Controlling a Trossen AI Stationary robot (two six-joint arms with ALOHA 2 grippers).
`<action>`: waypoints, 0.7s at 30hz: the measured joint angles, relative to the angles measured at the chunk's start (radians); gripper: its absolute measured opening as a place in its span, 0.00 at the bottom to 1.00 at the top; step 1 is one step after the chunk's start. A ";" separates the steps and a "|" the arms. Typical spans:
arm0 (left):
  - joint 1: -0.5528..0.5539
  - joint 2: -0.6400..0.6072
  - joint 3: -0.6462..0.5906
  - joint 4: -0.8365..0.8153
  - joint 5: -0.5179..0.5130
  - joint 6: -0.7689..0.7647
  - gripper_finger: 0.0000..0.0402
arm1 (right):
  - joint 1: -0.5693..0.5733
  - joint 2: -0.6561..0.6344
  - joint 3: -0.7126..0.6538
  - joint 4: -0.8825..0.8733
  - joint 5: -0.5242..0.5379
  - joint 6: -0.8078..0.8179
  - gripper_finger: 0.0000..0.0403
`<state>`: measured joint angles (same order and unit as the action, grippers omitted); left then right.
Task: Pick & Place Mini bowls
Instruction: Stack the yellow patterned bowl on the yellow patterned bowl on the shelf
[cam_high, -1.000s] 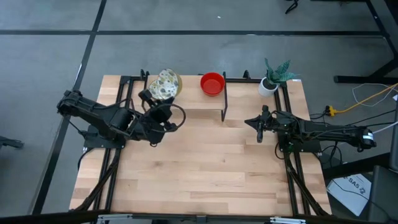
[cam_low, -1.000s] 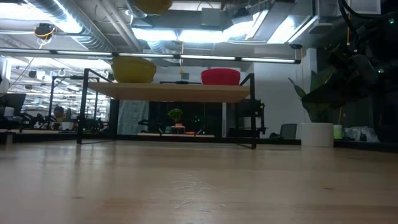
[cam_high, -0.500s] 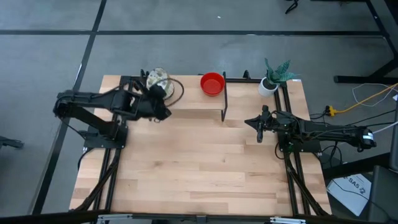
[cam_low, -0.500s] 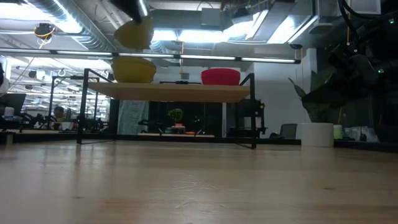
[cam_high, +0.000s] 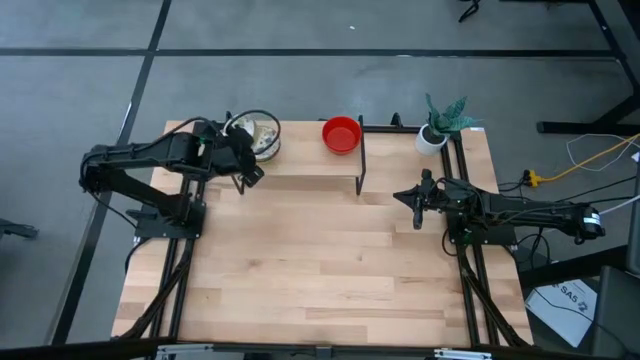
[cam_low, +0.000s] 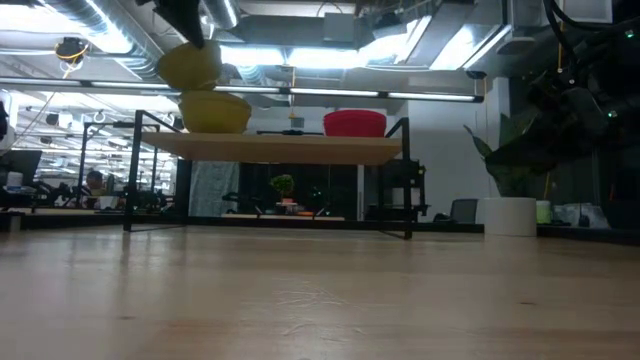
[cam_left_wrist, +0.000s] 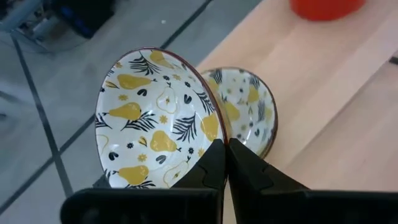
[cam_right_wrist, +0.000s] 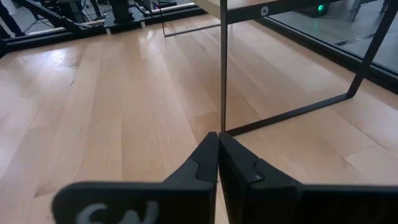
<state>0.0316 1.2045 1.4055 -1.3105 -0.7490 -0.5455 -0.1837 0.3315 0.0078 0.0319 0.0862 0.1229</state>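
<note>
left claw (cam_left_wrist: 225, 163) pinching rim of white pear-patterned ceramic bowl (cam_left_wrist: 155, 118), tilted for stacking; matching bowl (cam_left_wrist: 249, 112) just beyond, on raised wooden shelf (cam_left_wrist: 323, 81) | right claw (cam_right_wrist: 217, 163) pressed together, empty, low over worktop (cam_right_wrist: 112, 118)

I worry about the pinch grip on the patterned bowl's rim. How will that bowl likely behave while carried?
Held by the left gripper at one rim edge only, the patterned bowl hangs tilted, so it may swing. It looks rigid and glossy, probably slippery and chippable.

Three mini bowls at the raised shelf

Patterned bowl (cam_left_wrist: 155, 118) tilted, lifted above another patterned bowl (cam_left_wrist: 249, 109); red bowl (cam_high: 341, 134) sits upright nearby.
</note>
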 joint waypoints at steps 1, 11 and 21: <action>-0.001 0.000 0.000 0.007 -0.011 -0.004 0.01 | 0.000 0.000 0.000 0.000 0.000 0.000 0.04; -0.004 0.004 0.000 0.151 -0.118 0.091 0.01 | 0.000 0.000 0.000 0.000 0.000 0.000 0.04; -0.026 0.004 0.000 0.237 -0.092 0.264 0.01 | 0.000 0.000 0.000 0.000 0.000 0.000 0.04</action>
<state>0.0058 1.2083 1.4055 -1.0735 -0.8411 -0.2818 -0.1840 0.3317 0.0078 0.0319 0.0860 0.1230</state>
